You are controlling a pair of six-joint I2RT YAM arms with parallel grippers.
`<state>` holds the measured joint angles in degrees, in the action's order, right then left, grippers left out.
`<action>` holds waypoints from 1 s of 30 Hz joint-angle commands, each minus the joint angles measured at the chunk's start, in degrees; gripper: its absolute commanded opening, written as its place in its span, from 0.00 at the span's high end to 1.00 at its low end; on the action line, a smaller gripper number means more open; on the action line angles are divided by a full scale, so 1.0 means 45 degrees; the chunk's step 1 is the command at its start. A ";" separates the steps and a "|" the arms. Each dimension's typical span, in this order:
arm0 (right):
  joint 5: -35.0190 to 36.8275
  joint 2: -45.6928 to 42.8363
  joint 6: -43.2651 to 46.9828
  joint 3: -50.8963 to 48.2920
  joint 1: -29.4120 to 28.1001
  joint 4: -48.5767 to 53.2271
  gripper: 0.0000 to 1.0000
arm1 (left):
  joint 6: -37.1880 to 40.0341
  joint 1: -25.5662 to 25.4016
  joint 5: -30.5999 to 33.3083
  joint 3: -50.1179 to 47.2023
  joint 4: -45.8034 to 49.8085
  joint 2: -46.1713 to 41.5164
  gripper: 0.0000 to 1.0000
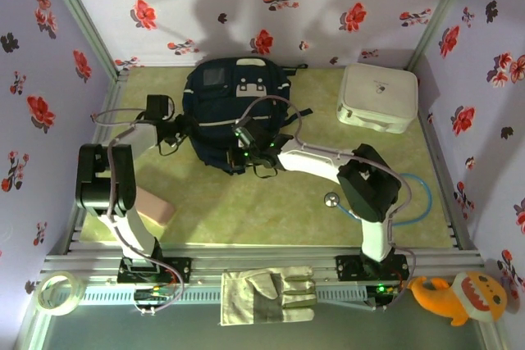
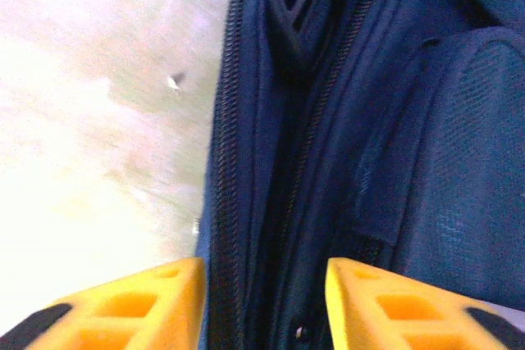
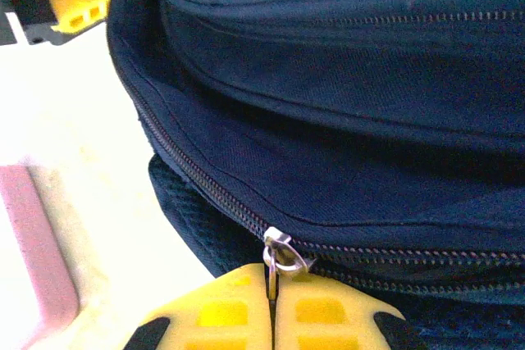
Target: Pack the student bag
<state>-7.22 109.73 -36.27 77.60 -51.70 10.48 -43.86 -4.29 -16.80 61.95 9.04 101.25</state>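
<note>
The student bag [image 1: 238, 112], navy with white stripes, lies at the back middle of the table. My left gripper [image 1: 176, 133] is at its left side. In the left wrist view that gripper [image 2: 264, 301] stands open, its yellow fingers [image 2: 156, 305] apart on either side of a zip seam of the bag [image 2: 369, 120], not pressing it. My right gripper [image 1: 246, 147] is at the bag's near edge. In the right wrist view it [image 3: 271, 301] is shut on the silver zip pull [image 3: 283, 253] of the bag [image 3: 344, 79], and the zip to the left of the slider is closed.
A white zip case [image 1: 377, 97] sits back right. A pink block [image 1: 156, 206] lies by the left arm, and a stethoscope [image 1: 332, 199] with blue tubing by the right arm. On the front rail lie a glove [image 1: 267, 294], a tape roll [image 1: 59, 293] and an orange plush [image 1: 459, 297].
</note>
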 commanded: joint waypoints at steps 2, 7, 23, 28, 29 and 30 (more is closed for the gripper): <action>-0.0925 0.0577 0.0025 0.1106 -0.0240 -0.0562 1.00 | -0.0014 0.0115 0.0527 -0.0576 0.0496 -0.1408 0.40; -0.1434 0.1570 0.0240 0.2249 -0.0253 -0.0293 1.00 | -0.0709 0.0115 -0.0147 -0.1909 0.0386 -0.2795 0.34; -0.1650 0.2701 0.0689 0.3606 -0.0463 0.0405 1.00 | -0.2758 -0.0205 0.0034 -0.3392 -0.1225 -0.2966 0.43; -0.1528 0.2516 0.0701 0.3258 -0.0481 0.0454 1.00 | -0.2932 -0.0437 0.0306 -0.3084 -0.1559 -0.2147 0.49; -0.1453 0.2437 0.0701 0.3160 -0.0476 0.0463 1.00 | -0.2966 -0.0448 0.0411 -0.3074 -0.1540 -0.2033 0.52; -0.1333 0.2355 0.0742 0.3070 -0.0479 0.0491 1.00 | -0.2988 -0.0452 0.0513 -0.3120 -0.1559 -0.1942 0.56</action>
<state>-13.56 121.62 -34.46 92.14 -53.06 12.29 -56.21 -5.82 -16.56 47.51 3.33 90.80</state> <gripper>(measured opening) 0.059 0.460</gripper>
